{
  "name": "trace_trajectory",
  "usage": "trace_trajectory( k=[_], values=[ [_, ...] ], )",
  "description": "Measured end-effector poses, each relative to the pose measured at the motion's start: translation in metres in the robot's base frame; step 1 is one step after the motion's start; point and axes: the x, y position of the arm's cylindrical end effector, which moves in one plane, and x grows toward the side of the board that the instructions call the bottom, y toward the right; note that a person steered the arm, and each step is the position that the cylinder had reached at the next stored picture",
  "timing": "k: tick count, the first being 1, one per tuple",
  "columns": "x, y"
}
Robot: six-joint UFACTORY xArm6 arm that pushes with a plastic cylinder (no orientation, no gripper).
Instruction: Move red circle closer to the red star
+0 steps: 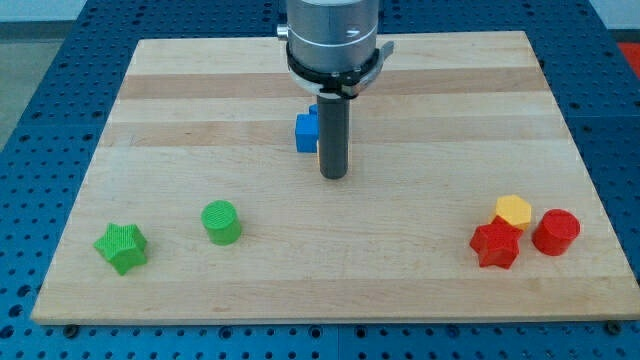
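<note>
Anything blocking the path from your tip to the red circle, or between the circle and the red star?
Yes, a yellow hexagon. My tip is mid-board; the hexagon lies between it and the red circle. The red star sits just left of the circle.

No text, label, brand, number or sign can be read anywhere in the camera view.
</note>
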Motion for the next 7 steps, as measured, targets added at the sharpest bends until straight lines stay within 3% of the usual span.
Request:
trace_trajectory(
  k=[2, 4, 7],
  values=[
    [0.065, 0.0],
    [0.144, 0.062],
    [0.155, 0.216]
  ],
)
